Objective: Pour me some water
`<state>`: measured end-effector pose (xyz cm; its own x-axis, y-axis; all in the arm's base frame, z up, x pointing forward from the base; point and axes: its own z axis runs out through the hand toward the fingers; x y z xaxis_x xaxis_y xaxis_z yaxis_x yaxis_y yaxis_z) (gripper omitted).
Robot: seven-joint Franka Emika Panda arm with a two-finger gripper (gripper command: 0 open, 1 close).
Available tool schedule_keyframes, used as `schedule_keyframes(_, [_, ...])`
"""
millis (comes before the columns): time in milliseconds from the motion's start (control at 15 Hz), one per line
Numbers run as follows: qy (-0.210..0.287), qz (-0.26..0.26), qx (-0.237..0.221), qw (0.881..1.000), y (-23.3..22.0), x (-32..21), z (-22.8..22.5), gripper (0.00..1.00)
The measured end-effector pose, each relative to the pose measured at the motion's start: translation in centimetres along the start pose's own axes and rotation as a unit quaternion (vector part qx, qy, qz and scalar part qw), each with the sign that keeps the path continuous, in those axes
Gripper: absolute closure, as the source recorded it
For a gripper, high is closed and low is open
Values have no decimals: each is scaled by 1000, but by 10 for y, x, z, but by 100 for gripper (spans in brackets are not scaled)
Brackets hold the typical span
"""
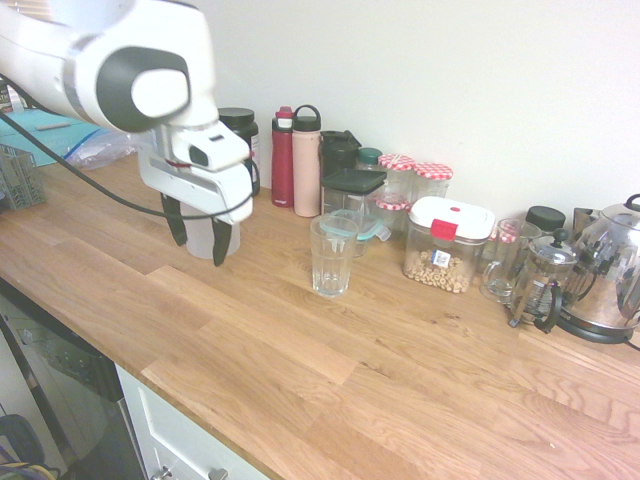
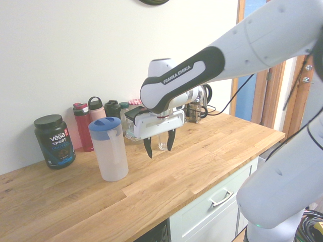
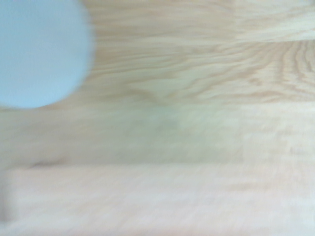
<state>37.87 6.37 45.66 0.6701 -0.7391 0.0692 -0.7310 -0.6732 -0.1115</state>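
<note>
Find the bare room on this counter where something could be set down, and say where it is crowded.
Free: the wooden counter from the glass to the front edge, and between glass and pitcher. Crowded: the wall row, from the bottles through the jars to the kettle.

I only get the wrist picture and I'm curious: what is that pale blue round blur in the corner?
Observer: That is the blue lid of a frosted plastic jug standing upright on the wooden counter.
Visitor: Has the claw grabbed it?
Observer: No. The gripper hangs open and empty above the counter, beside the jug and apart from it.
Visitor: Is there anything to pour into?
Observer: Yes, a clear glass stands upright on the counter, on the gripper's other side from the jug.
</note>
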Motion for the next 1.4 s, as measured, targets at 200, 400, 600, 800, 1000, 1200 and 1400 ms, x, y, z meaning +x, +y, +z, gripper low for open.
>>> schedule_keyframes(200, [48, 9, 41, 998, -10, -63, -41, 0])
schedule_keyframes(400, [94, 14, 69, 993, -32, -112, -49, 0])
schedule_keyframes(600, [125, 8, 88, 988, -58, -132, -46, 0])
schedule_keyframes(800, [149, 11, 113, 982, -86, -121, -39, 0])
schedule_keyframes(1000, [165, 18, 140, 976, -102, -103, -26, 100])
schedule_keyframes(1200, [174, 21, 138, 975, -106, -97, -15, 100])
schedule_keyframes(1400, [186, 18, 144, 972, -110, -93, -15, 100])
